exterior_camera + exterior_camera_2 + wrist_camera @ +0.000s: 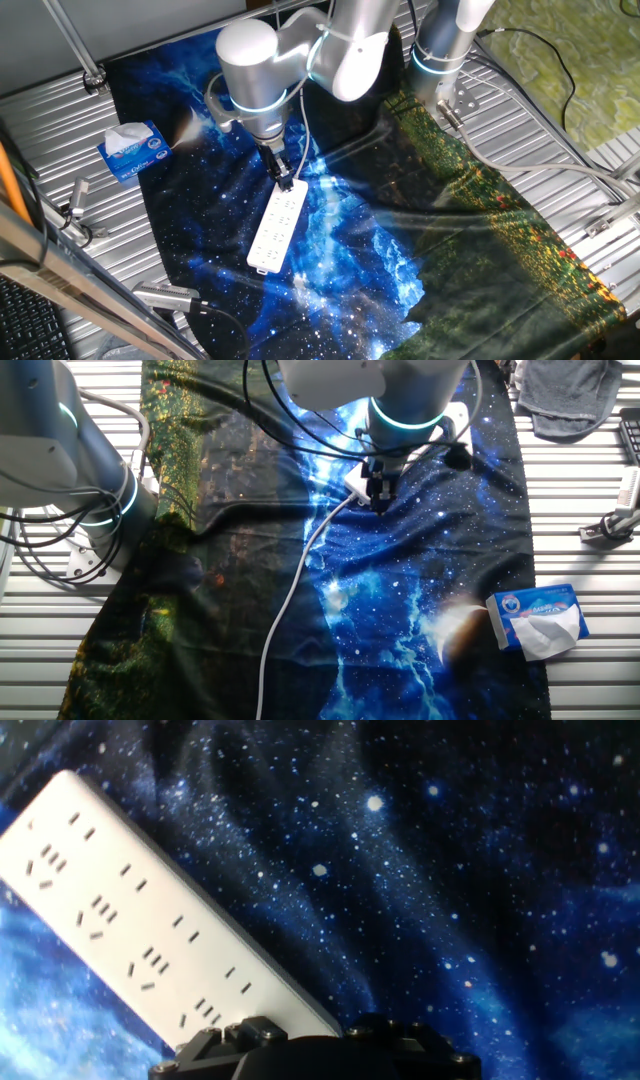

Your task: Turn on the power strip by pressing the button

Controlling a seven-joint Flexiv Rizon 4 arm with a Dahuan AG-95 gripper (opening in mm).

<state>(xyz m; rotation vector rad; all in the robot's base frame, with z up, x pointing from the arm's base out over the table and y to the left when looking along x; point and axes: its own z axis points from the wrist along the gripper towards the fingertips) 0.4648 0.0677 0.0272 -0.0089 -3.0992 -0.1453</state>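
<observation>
- One fixed view: the power strip (279, 229) lies flat on the starry blue cloth (350, 260) covering the table (50, 120). Its long axis runs diagonally, from the bottom end nearer the camera up to the corded end by the arm. The pincer (283, 176) sits right over that upper end, so the end that matters is basically straight under the tips, not off to a side. I can't make out the button itself here; it's hidden under the tips or too small. A tissue box (133, 150) sits well apart off to the side, no factor.
- The other fixed view: the arm blocks the middle of the strip. The far end shows past the arm and the corded end beside the pincer (380, 495), with the white cord (290, 600) trailing away from it toward the camera. That backs up the idea that the tips are at the corded end. Can't tell if they're touching the plastic or just above it.
- Hand view: the power strip (150, 930) runs away from the hand along its long axis, with socket holes lined up in rows and the near end tucked under the dark hand body at the bottom edge. Button not visible.
- Pincer state: no view shows the tips well enough, so I can't tell if it's clenched or released. My guess is the press is a short straight-down push.
</observation>
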